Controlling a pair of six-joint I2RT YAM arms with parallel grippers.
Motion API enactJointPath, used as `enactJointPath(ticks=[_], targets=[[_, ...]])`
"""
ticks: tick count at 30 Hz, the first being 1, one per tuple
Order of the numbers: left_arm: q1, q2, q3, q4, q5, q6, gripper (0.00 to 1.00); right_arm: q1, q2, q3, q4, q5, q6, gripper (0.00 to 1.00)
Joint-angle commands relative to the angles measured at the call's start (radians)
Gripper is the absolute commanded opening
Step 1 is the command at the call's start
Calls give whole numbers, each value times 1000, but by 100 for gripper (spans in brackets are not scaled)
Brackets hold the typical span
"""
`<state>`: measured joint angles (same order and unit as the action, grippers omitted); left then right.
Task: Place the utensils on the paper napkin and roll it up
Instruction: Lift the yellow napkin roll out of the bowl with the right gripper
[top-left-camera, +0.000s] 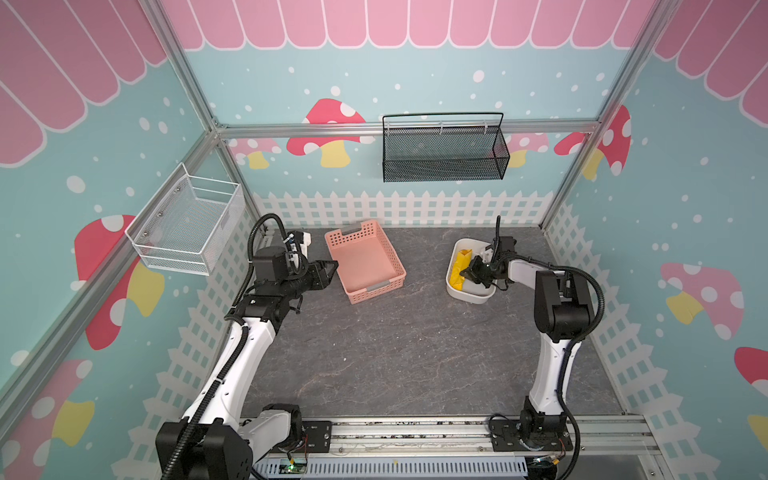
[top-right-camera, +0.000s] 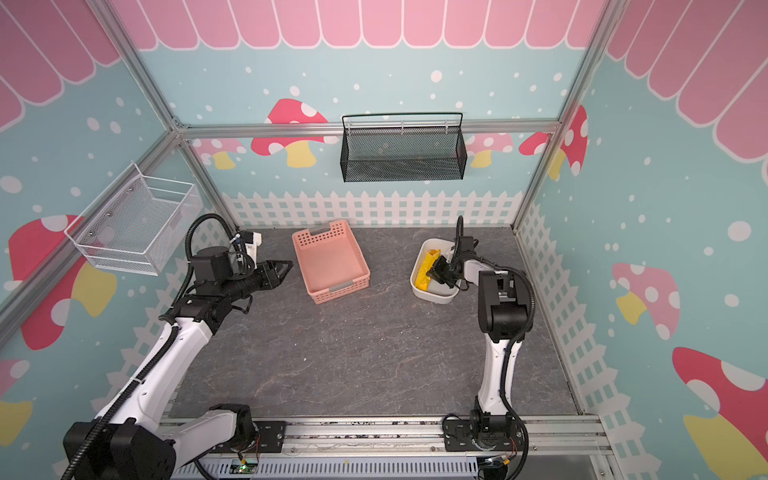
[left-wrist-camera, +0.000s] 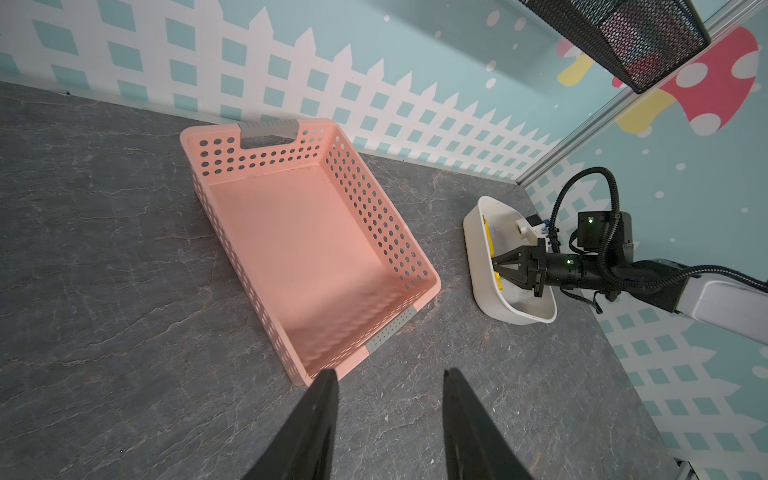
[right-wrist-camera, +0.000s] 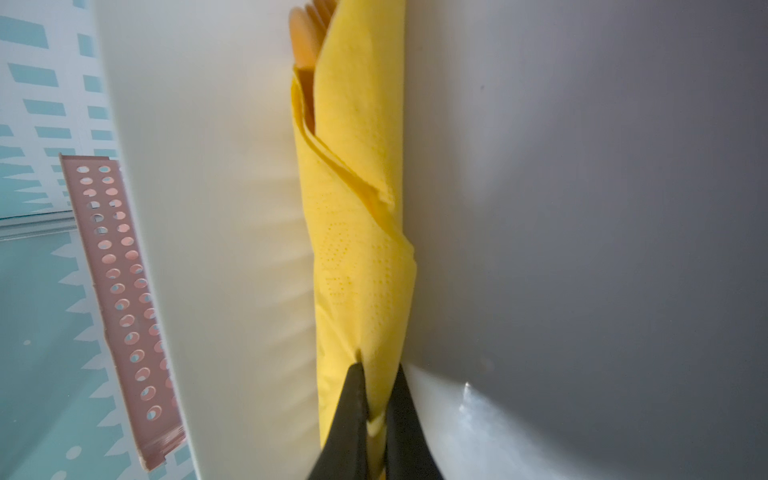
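Observation:
The paper napkin (right-wrist-camera: 361, 249) is a rolled yellow tube lying in the white tub (top-left-camera: 469, 296) against its left wall, and it shows in both top views (top-right-camera: 426, 270). Orange tips of the utensils (right-wrist-camera: 303, 37) stick out of the roll's far end; the rest of them is wrapped and hidden. My right gripper (right-wrist-camera: 379, 365) is inside the tub (top-right-camera: 434, 296), shut on the middle of the napkin (top-left-camera: 460, 268). My left gripper (left-wrist-camera: 388, 372) hangs open and empty above the table, just left of the pink basket (left-wrist-camera: 299, 249).
The empty pink perforated basket (top-left-camera: 365, 262) stands at the back middle of the grey table. A black mesh basket (top-left-camera: 444, 153) hangs on the back wall and a white wire basket (top-left-camera: 187, 228) on the left wall.

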<state>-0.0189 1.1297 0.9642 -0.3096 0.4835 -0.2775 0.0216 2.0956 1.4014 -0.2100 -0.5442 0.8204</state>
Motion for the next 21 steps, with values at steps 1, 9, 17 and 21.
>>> enactJointPath(ticks=[1,9,17,21], targets=[[10,5,-4,16,19,5,44,11,-88,55,-31,15,-3,0],[11,21,2,12,23,-2,44,80,-136,126,-39,-34,-10,0],[13,40,8,3,24,-4,44,226,-67,274,-19,-96,-26,0],[13,65,18,-14,21,-8,43,290,1,358,22,-135,-29,0]])
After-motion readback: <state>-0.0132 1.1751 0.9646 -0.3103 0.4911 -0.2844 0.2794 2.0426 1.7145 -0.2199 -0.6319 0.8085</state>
